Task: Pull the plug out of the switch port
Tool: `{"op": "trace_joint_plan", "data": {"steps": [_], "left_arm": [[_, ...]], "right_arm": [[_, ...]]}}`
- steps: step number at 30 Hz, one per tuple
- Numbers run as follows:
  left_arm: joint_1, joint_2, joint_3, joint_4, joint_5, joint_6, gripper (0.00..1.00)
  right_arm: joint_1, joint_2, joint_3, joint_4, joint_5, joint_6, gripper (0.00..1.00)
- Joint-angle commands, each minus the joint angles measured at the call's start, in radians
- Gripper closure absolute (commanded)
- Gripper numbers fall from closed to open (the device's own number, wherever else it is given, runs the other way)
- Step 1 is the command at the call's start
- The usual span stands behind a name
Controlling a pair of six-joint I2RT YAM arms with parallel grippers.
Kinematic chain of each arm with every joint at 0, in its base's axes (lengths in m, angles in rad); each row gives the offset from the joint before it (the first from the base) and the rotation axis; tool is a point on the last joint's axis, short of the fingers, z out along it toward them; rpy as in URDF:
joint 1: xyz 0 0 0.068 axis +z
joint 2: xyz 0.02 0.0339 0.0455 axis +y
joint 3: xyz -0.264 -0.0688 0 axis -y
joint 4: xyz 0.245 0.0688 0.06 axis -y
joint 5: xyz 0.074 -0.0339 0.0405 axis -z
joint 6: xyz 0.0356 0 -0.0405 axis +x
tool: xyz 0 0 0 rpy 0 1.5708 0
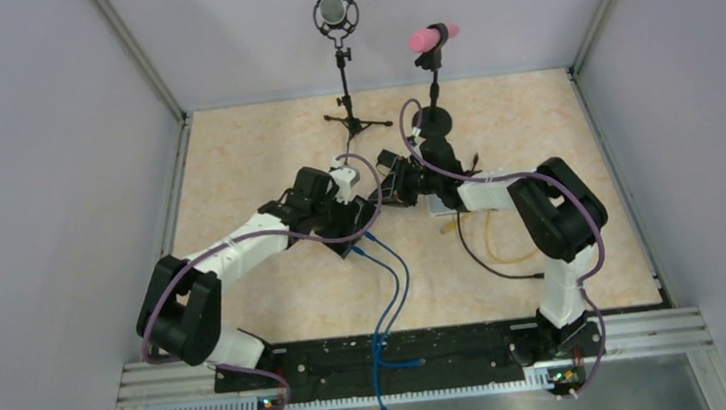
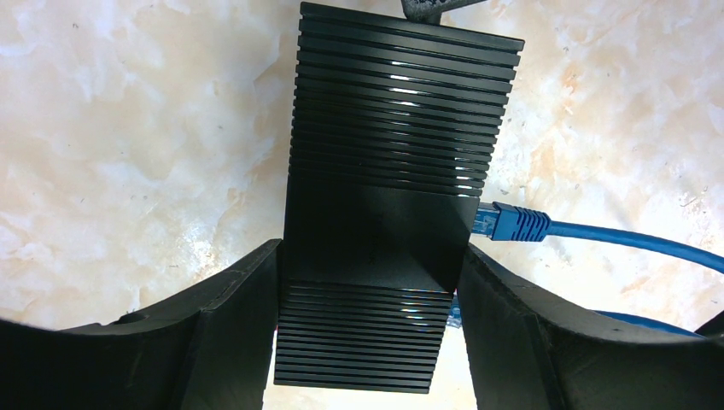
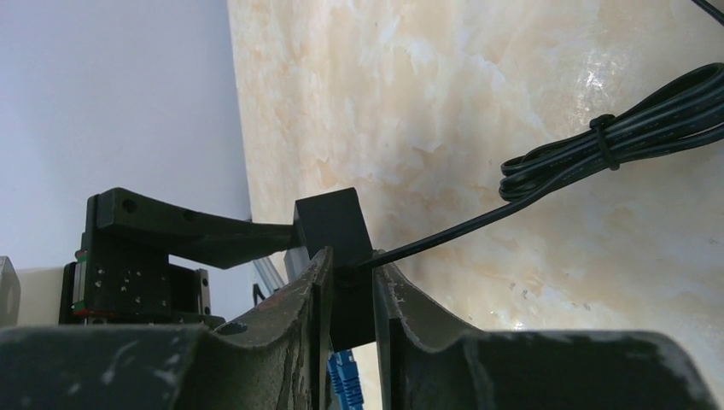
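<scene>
The switch (image 2: pixel 397 128) is a black ribbed box held up off the marbled table, and my left gripper (image 2: pixel 371 282) is shut on its two long sides. A blue network plug (image 2: pixel 512 222) sits in a port on its right side. At the switch's far end a black plug (image 3: pixel 352 290) with a thin black cable (image 3: pixel 478 218) sticks out. My right gripper (image 3: pixel 350 273) has its fingers part open around that plug. From above, the left gripper (image 1: pixel 345 217) and the right gripper (image 1: pixel 390 190) meet at the switch (image 1: pixel 366 223) in the middle of the table.
The black cable runs to a tied coil (image 3: pixel 615 137) on the table to the right. Blue cables (image 1: pixel 387 283) trail from the switch toward the near edge. A yellow cable (image 1: pixel 498 242) lies beside the right arm. Two microphone stands (image 1: pixel 341 66) (image 1: pixel 432 43) stand at the back.
</scene>
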Motion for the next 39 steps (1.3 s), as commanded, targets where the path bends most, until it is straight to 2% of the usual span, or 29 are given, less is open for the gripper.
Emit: {"op": "trace_joint_plan", "data": {"steps": [1,3,8,19,24,32,39], "left_arm": [[-0.006,-0.048,0.003,0.06,0.018,-0.011,0.65],[-0.006,-0.046,0.001,0.064,0.02,-0.011,0.65],[-0.006,-0.04,0.006,0.065,0.03,-0.012,0.68],[-0.005,-0.051,-0.012,0.067,0.008,-0.013,0.78],[-0.006,-0.048,-0.02,0.055,-0.051,-0.024,0.87],[-0.007,-0.046,-0.035,0.056,-0.044,-0.019,0.89],[-0.007,-0.053,-0.047,0.065,-0.04,-0.022,0.9]], "right_arm": [[0.016,-0.003,0.038,0.032,0.014,0.0,0.76],[0.016,-0.001,0.04,0.03,0.012,-0.001,0.77],[0.016,0.006,0.024,0.05,0.011,0.003,1.0],[0.016,-0.011,0.03,0.03,0.039,-0.013,1.0],[0.015,-0.023,0.037,0.0,0.071,-0.024,1.0],[0.013,-0.033,0.035,-0.013,0.101,-0.02,1.0],[0.005,-0.043,-0.016,0.076,0.122,0.058,1.0]]}}
